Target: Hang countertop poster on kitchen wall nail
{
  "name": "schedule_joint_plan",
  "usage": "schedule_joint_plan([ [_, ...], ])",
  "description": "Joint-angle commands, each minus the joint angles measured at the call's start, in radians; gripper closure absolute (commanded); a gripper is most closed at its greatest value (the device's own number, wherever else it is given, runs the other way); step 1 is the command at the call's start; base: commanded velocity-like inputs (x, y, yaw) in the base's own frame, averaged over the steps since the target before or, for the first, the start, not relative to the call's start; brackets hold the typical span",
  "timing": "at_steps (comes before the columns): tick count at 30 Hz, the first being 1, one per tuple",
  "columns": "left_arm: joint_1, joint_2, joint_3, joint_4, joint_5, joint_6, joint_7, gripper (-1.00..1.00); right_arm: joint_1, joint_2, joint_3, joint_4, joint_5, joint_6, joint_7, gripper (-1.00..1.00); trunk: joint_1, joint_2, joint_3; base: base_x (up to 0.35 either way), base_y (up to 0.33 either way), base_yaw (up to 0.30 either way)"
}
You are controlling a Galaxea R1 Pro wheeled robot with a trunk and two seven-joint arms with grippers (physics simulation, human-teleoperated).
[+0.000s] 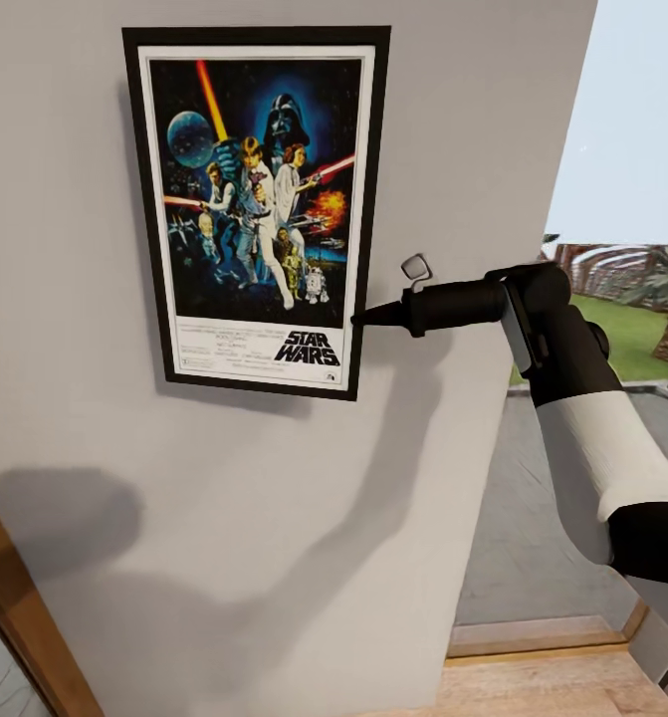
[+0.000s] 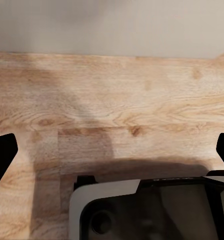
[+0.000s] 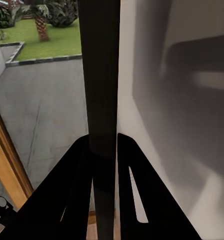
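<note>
The Star Wars poster [image 1: 259,199] stands upright and flat against the pale grey wall [image 1: 224,518], its black frame tilted slightly. My right gripper [image 1: 358,319] reaches in from the right and is shut on the frame's lower right edge. Seen from the right wrist, that black frame edge [image 3: 99,65] runs between the two fingers [image 3: 127,165]. The wall nail is hidden from me and the kitchen countertop is out of view. My left gripper [image 2: 112,150] points down at the wooden floor [image 2: 117,90], open, nothing between its fingers.
The wall ends at a corner [image 1: 562,179] behind my right arm. Beyond it lie a grey patio [image 1: 553,478] and lawn [image 1: 632,339]. A wooden frame [image 1: 25,607] slants across the lower left. My own base [image 2: 152,210] sits below the left gripper.
</note>
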Motion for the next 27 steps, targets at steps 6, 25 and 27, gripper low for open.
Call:
schedule_joint_plan([
  [6, 0.0, 0.0, 0.004, -0.001, -0.001, -0.001, -0.005, -1.0, 0.0, -0.001, 0.002, 0.0, -0.002, 0.012, 0.003, 1.0, 0.0, -0.001, 0.0, 0.029, 0.006, 0.0],
  [25, 0.0, 0.0, 0.004, 0.0, -0.001, -0.001, -0.005, -1.0, 0.0, -0.001, 0.002, 0.0, -0.002, 0.011, 0.004, 1.0, 0.0, -0.001, 0.0, 0.001, 0.0, 0.0],
  [27, 0.0, 0.0, 0.004, 0.0, -0.001, -0.001, -0.005, -1.0, 0.0, -0.001, 0.002, 0.0, -0.002, 0.011, 0.004, 1.0, 0.0, -0.001, 0.0, 0.0, 0.0, 0.0],
])
